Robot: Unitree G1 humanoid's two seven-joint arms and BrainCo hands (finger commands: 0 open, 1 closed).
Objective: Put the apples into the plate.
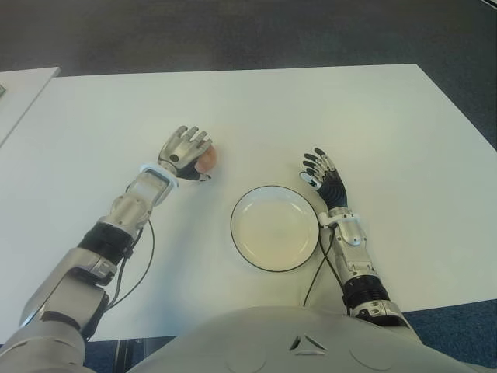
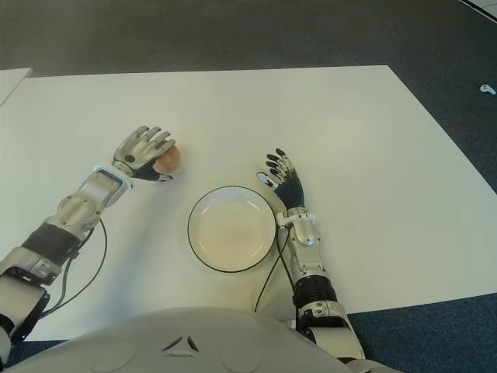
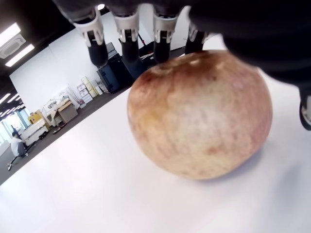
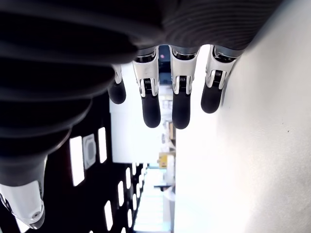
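Note:
A reddish-yellow apple [image 1: 209,159] sits on the white table [image 1: 93,140], left of and a little beyond the plate. My left hand [image 1: 185,151] cups over it from the left. In the left wrist view the apple [image 3: 199,116] rests on the table under the palm, and the fingers [image 3: 127,34] reach down past its far side without closing on it. The white plate [image 1: 275,228] with a dark rim lies empty at the centre front. My right hand [image 1: 321,174] shows just right of the plate, its fingers [image 4: 181,97] extended and holding nothing.
A second white table [image 1: 19,89] stands at the far left with a gap between. Dark carpet [image 1: 233,31] lies beyond the table's far edge. Cables [image 1: 318,268] run along both forearms near the front edge.

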